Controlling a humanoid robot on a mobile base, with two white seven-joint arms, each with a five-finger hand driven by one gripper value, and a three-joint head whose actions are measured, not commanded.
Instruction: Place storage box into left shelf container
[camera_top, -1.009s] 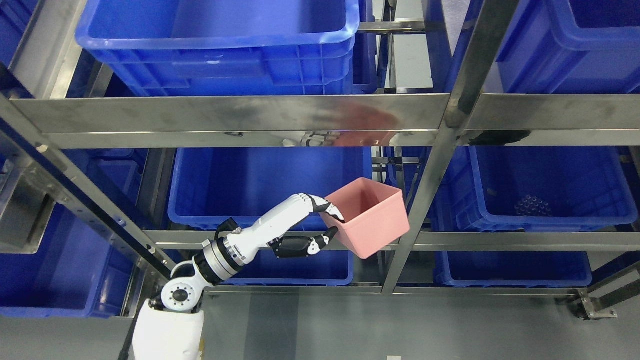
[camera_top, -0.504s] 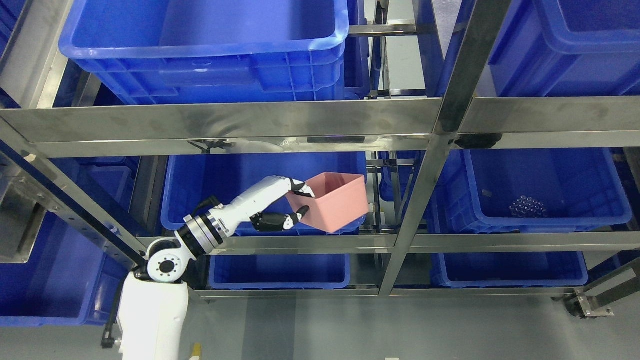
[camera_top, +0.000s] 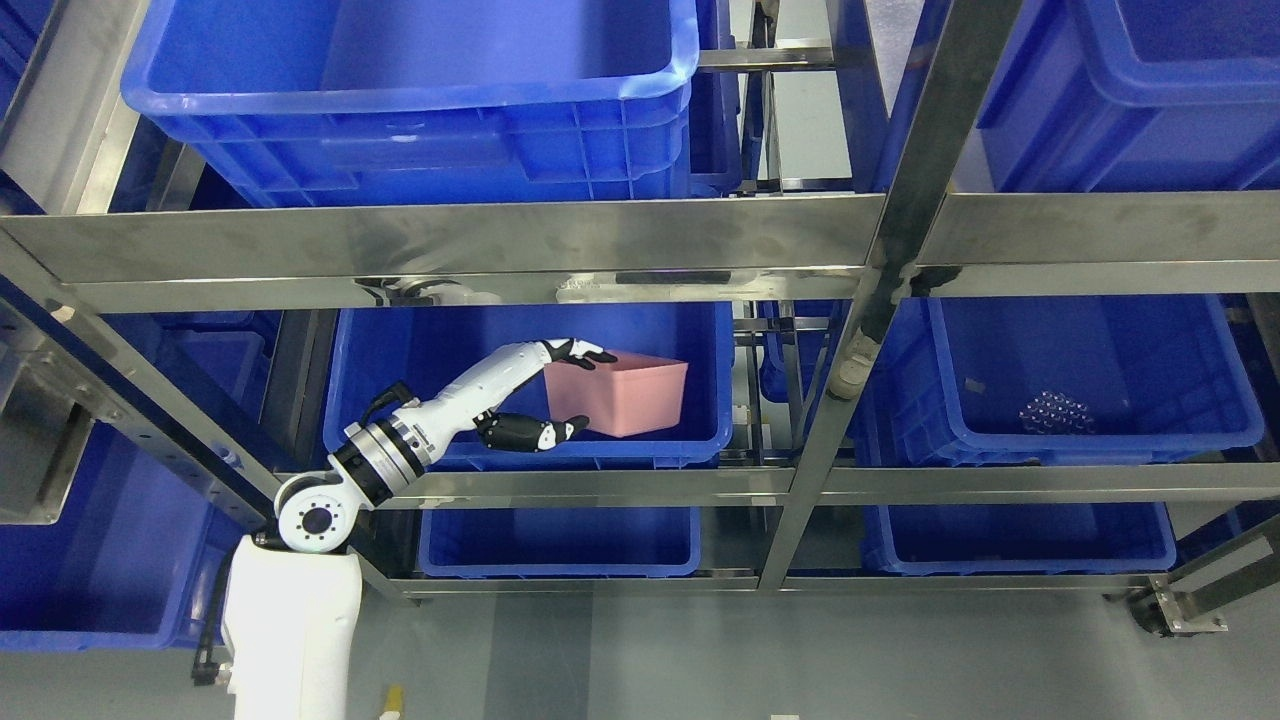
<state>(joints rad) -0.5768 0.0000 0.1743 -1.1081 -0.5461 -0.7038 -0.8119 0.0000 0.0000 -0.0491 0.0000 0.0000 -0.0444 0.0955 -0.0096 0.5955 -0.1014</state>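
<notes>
- The left hand (camera_top: 560, 390) reaches from the lower left into the middle shelf bay, fingers over the top edge and thumb under the near side of the pink storage box (camera_top: 630, 398), no longer grasping it.
- The box sits low inside the left blue container (camera_top: 700, 440), near its right wall.
- Judged remaining: pulling the arm clear.

no legible text, labels, numbers

Storage box (camera_top: 628, 397) seemingly inside left shelf container (camera_top: 700, 440)
</notes>
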